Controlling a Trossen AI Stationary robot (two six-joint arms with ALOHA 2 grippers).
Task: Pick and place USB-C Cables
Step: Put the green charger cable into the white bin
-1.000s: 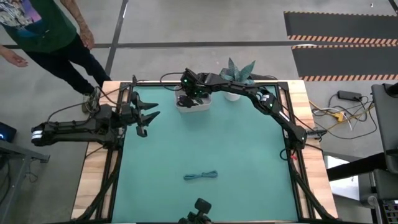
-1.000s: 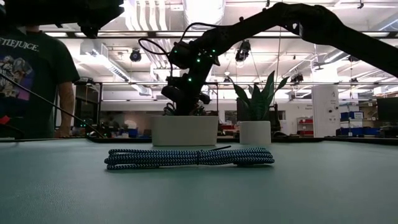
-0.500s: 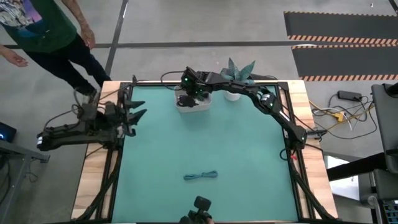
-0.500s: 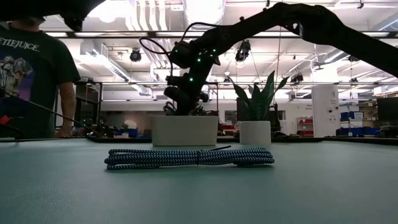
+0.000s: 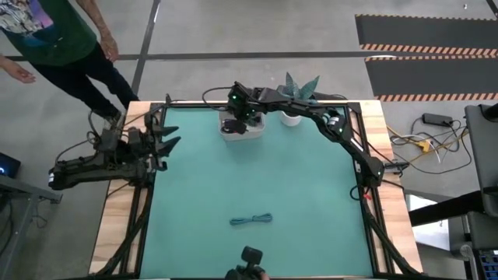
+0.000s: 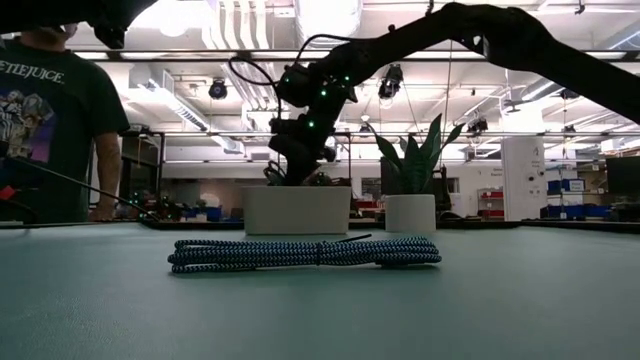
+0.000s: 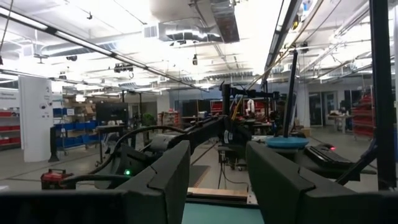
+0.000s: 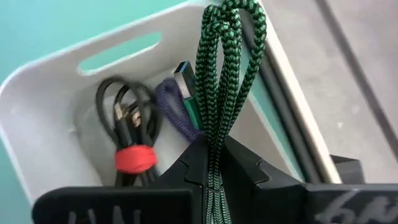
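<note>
The green braided cable point(image 8: 224, 74) is in my right gripper point(image 8: 214, 152), which is shut on it over the white bin point(image 8: 56, 93) at the table's far edge point(image 5: 241, 127). A dark blue cable point(image 8: 173, 107) with a USB plug lies inside the bin. The teal-blue cable point(image 5: 250, 220) lies flat on the mat toward the near edge, also in the low view point(image 6: 305, 252). My left gripper point(image 5: 167, 140) waits open at the table's left edge. My right gripper pinches the green cable bundle between its two fingers, several strands together point(image 8: 216, 140). The fingers point down at the bin from above. The bundle's looped end point(image 8: 231, 25) sticks out past the fingertips over the bin; whether it touches the bin, I cannot tell.
A black cable with a red tie point(image 8: 127, 140) also lies in the bin. A potted plant point(image 5: 298, 92) stands right of the bin. A person point(image 5: 54, 39) stands beyond the table's far left corner. Black frame rails point(image 5: 148, 194) run along the table's sides.
My left arm has drawn back toward the table's left edge, its gripper staying open. My right gripper has risen a little above the bin, still shut on the green cable. The teal-blue cable has not moved.
</note>
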